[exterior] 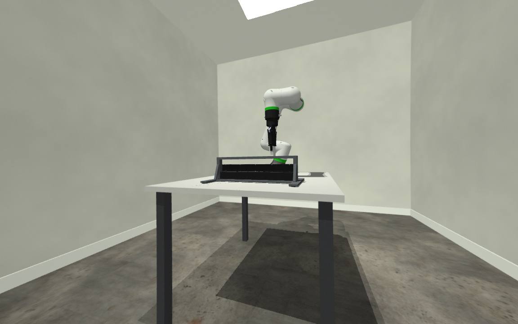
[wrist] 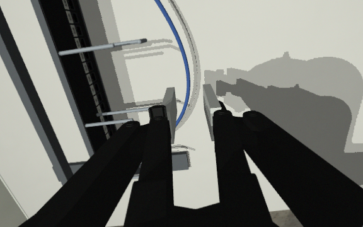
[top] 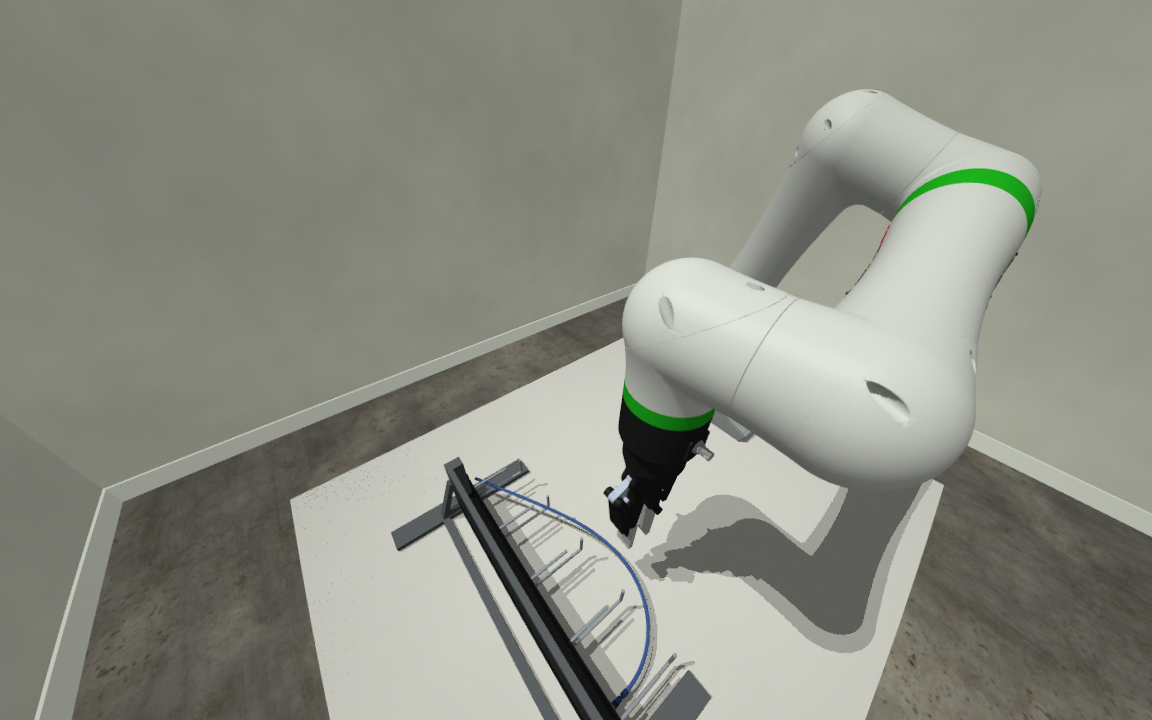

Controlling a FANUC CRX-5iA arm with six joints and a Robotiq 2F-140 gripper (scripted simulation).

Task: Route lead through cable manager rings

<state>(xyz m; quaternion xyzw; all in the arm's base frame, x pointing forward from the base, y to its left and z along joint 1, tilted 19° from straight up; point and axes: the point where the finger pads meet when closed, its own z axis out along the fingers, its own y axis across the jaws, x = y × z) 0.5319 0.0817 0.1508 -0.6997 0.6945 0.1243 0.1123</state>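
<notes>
The grey rack [top: 517, 565] [exterior: 252, 158] [wrist: 84, 63] stands on the white table [top: 365, 608] [exterior: 244, 189] with its black patch panel. The blue lead [top: 649, 640] [wrist: 181, 52] leaves the panel's far end in the top view and arcs over the table in front of the ring rods [top: 553, 564] [wrist: 103, 46] to the rack's near end. My gripper [top: 629, 534] [exterior: 270, 148] [wrist: 189, 98] hangs above the middle of the lead's arc, in front of the rack. Its fingers stand a little apart with nothing between them; the lead shows far below the gap.
The rack's flat feet [top: 423, 528] [top: 683, 694] stick out at both ends. The near foot lies close to the table's front edge. The arm's base stands on the table behind the gripper. The arm's shadow [top: 741, 555] falls on the table.
</notes>
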